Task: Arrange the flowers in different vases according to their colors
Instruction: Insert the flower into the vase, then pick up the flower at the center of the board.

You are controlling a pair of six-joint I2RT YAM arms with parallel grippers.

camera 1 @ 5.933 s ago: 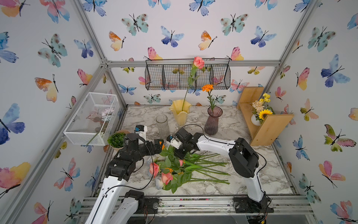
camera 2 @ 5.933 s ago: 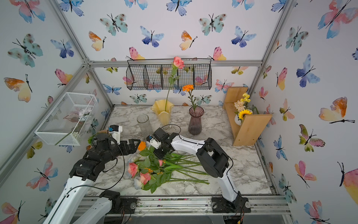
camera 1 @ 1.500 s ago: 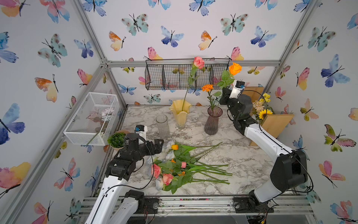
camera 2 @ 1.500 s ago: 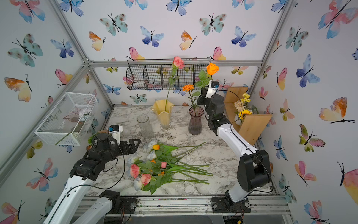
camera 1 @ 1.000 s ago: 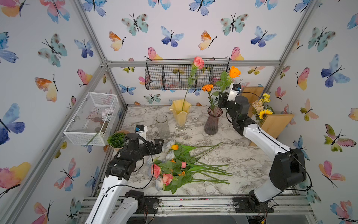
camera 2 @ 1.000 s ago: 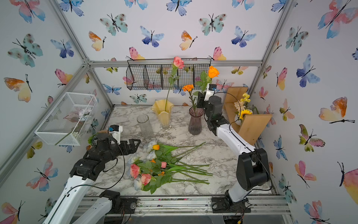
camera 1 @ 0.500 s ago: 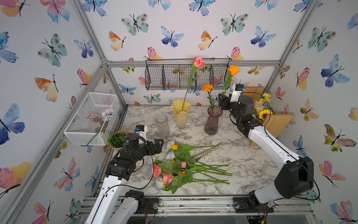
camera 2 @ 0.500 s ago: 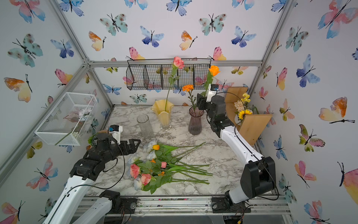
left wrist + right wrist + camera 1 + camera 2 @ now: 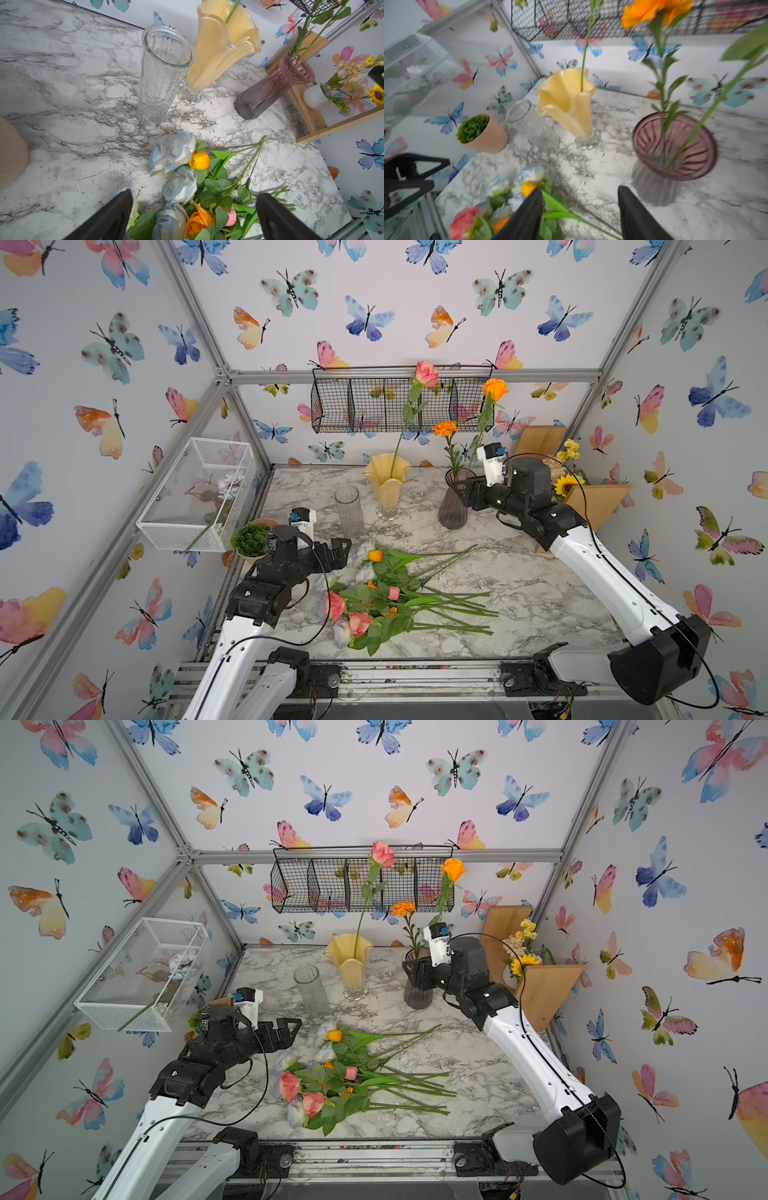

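Note:
Several flowers (image 9: 386, 593) in pink, orange and pale blue-white lie in a heap on the marble table. The clear vase (image 9: 349, 510) is empty. A pink rose (image 9: 426, 373) stands in the yellow vase (image 9: 387, 485). An orange rose (image 9: 495, 388) and a marigold (image 9: 444, 428) stand in the purple vase (image 9: 453, 510). My right gripper (image 9: 463, 491) hangs open and empty beside that vase's neck; in the right wrist view (image 9: 579, 188) table and a green stem from the heap show between its jaws. My left gripper (image 9: 343, 549) is open over the heap's bloom end, with pale roses (image 9: 178, 182) below it.
A tan pot with a green succulent (image 9: 251, 539) stands behind my left wrist. A wooden shelf (image 9: 598, 497) with a sunflower bunch sits at the back right. A white mesh box (image 9: 199, 493) hangs on the left wall, a black wire basket (image 9: 374, 406) on the back wall.
My right gripper has let go of the orange rose, which now stands in the purple vase, and is now beside the vase's neck. The left arm has not moved.

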